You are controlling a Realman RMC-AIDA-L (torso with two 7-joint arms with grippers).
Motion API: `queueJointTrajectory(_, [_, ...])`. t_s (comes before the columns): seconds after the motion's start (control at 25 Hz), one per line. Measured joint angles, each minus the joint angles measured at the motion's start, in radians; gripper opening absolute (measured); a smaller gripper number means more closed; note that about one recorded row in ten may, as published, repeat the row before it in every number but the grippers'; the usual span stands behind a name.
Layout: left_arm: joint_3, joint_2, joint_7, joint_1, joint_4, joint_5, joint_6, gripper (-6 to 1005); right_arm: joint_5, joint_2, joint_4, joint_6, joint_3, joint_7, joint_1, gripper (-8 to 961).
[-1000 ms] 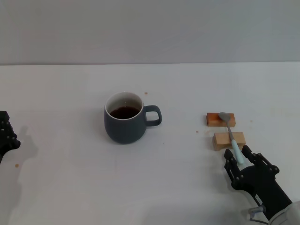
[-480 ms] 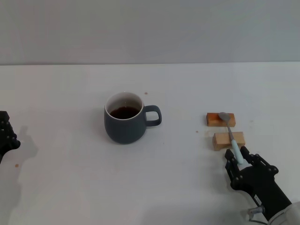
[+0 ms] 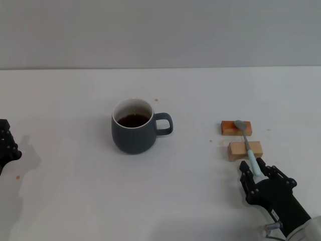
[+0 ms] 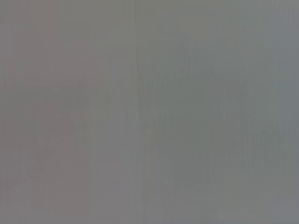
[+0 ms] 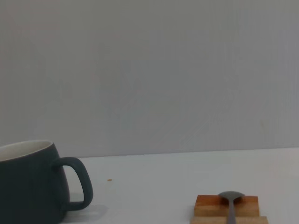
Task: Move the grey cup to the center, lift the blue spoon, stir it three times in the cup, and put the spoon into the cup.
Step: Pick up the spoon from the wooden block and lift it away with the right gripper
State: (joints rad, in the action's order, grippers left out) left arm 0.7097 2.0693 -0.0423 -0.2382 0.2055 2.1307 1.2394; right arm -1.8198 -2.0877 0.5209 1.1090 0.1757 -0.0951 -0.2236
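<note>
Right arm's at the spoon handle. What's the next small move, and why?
Probably close the right gripper on the pale-blue handle of the slim blue spoon, then lift. The spoon lies across two small tan wooden blocks, its handle end reaching between the open fingers, and the dark grey mug already sits near the table's centre. The left gripper waits at the table's left edge.

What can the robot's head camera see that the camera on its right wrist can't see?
Only the head view shows the dark drink inside the grey cup, the blue spoon's pale handle, the right tool just behind that handle's end, and the left tool parked at the table's left edge.

Only the right wrist view shows the cup side-on, from table height.

Both show the cup with its handle, the spoon's metal bowl lying on the farther wooden block, and the white table.
</note>
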Motion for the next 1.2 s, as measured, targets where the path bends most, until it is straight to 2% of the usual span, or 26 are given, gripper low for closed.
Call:
queueJointTrajectory(1.04, [-0.001,0.0,0.004,0.001,-0.002,0.0,0.0,-2,0.001,0.001,0.011,0.002,0.006,0.0,0.009,338])
queueJointTrajectory(1.2, [-0.001,0.0,0.0,0.003,-0.007,0.0,0.0,-2,0.001,0.001,0.015,0.011,0.008,0.0,0.017,199])
